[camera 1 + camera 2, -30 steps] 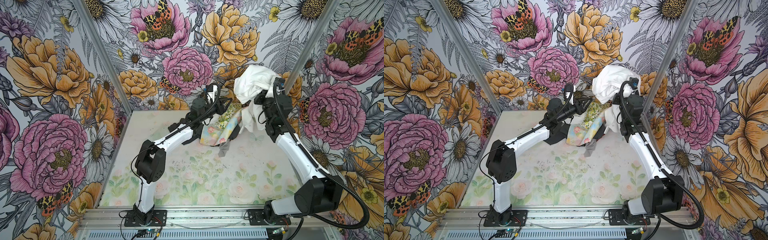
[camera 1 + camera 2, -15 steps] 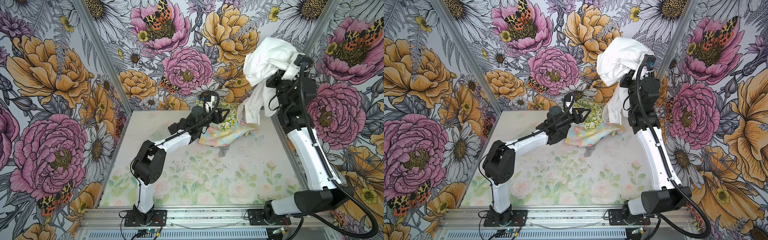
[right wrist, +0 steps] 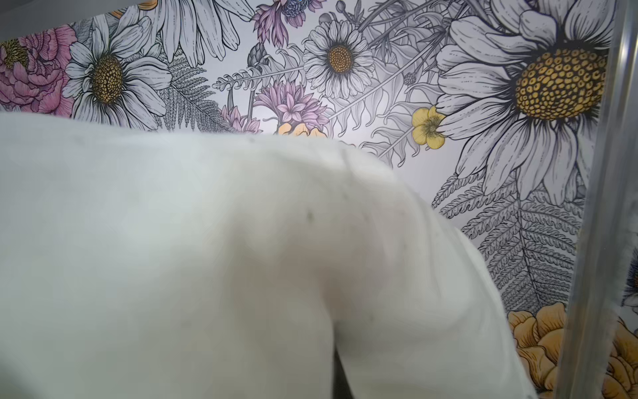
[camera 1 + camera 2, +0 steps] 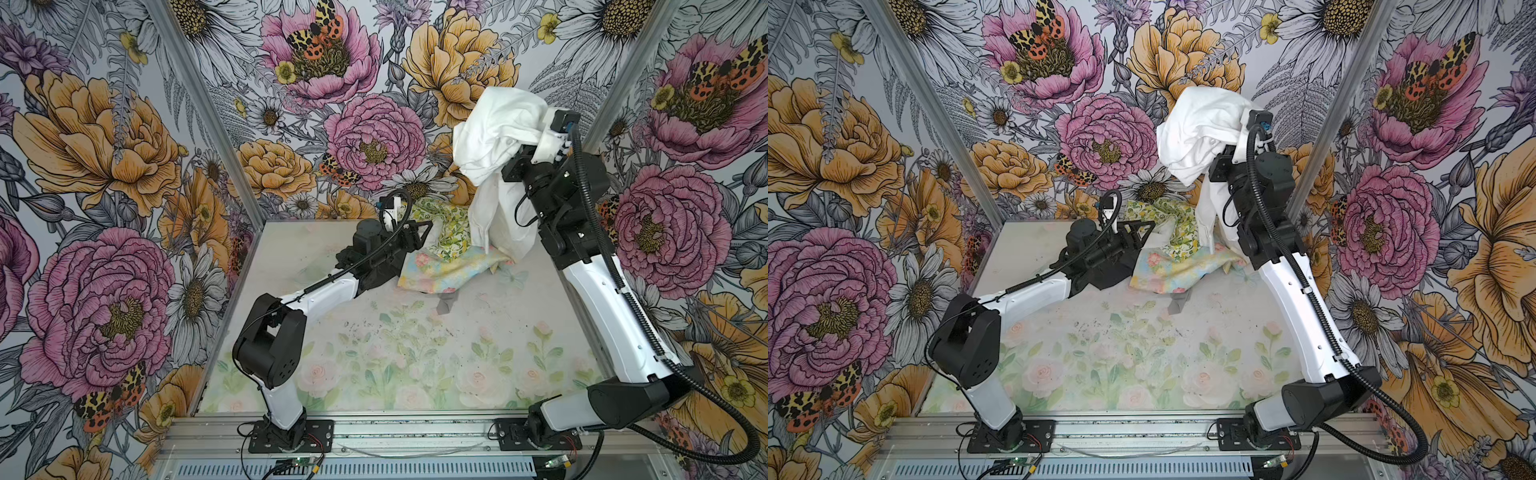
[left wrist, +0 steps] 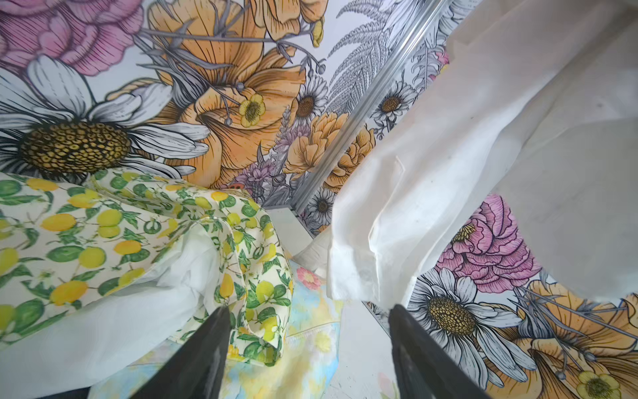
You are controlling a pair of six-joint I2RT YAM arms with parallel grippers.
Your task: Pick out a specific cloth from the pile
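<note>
The cloth, plain white, hangs high at the back right in both top views. It drapes over my right gripper and hides the jaws, which are shut on it. Its lower end dangles just above the pile. In the right wrist view the cloth fills most of the picture. My left gripper stands open beside the pile with nothing between its fingers. The lemon-print cloth and the pastel floral cloth lie just ahead of it.
A small grey piece sticks out at the pile's near edge. Black cloth lies under the left wrist. Flowered walls and metal corner posts stand close behind the right arm. The floral mat stretches toward the front.
The right arm has lifted the white cloth higher, off the pile. The left gripper has opened and sunk lower, and the printed cloths have settled flat.
</note>
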